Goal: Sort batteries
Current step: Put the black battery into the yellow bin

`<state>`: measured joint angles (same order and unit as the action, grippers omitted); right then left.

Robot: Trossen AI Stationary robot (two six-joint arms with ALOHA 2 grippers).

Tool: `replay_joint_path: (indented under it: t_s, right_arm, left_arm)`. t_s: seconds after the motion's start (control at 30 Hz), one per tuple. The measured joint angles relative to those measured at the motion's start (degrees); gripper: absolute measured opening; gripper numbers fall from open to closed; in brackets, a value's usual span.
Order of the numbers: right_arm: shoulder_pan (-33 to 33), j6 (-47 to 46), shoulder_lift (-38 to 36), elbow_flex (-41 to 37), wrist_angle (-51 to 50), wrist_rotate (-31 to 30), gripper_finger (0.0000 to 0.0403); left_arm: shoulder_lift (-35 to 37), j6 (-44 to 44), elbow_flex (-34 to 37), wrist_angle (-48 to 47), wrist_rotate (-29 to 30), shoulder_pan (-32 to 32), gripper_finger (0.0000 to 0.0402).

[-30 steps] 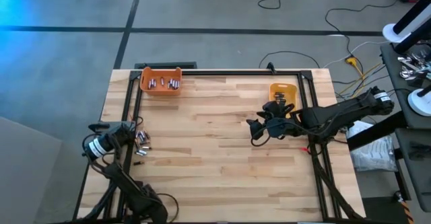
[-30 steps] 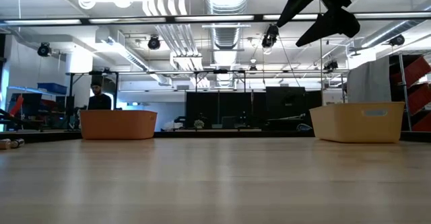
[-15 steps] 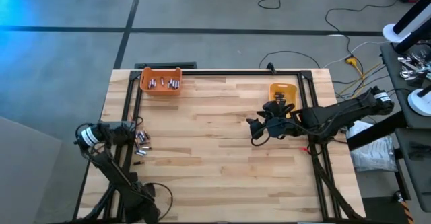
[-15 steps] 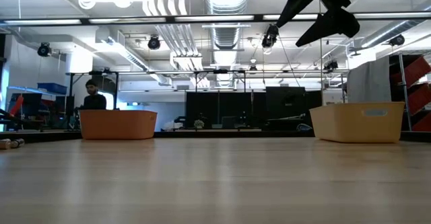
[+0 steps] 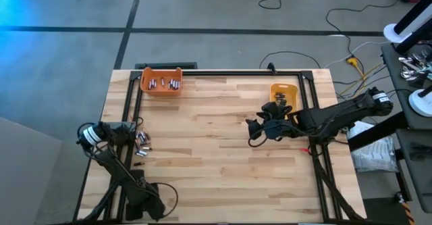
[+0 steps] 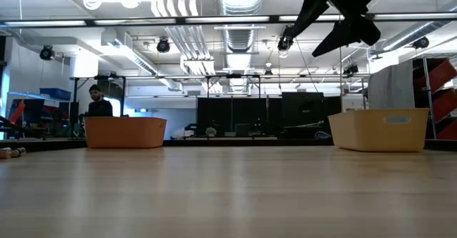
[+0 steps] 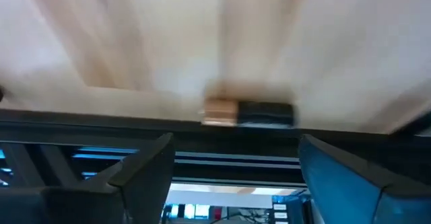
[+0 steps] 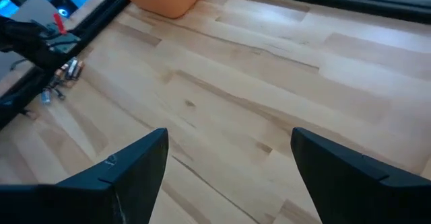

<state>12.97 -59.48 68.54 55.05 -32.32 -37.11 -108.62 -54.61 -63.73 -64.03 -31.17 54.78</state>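
Your left gripper [image 5: 129, 132] fingers wide beside loose batteries [image 5: 142, 142], right gripper [image 5: 254, 132] fingers wide, empty, mid-worktop [image 5: 216, 164]

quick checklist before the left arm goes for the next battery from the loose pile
1. Left gripper empty, fingers open: ok. It sits at the table's left edge beside the pile.
2. Loose pile of small silvery and dark cylindrical batteries still to sort: ok, several lie by the left edge.
3. A battery lined up ahead of the left fingers: ok, a copper-and-black battery lies just ahead in the left wrist view.
4. Orange plastic bin free to receive: ok, it holds a few batteries with room left.
5. Right gripper out of the way: ok, open and raised over mid-table near the yellow plastic bin.
6. Battery type: cannot tell.
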Motion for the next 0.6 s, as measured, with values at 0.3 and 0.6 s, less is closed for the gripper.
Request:
replay_joint_path:
  t_s: [0.3,0.6]
  right_arm:
    - [0.00,-5.97,6.34,0.02,2.28,4.15,0.0300]
    - [0.00,-7.31,12.11,4.01,2.82,7.20,0.0307]
  left_arm:
    - [0.00,3.00,3.77,4.04,-0.21,0.07,0.0318]
    - [0.17,1.24,3.61,10.05,2.88,0.07,0.0319]
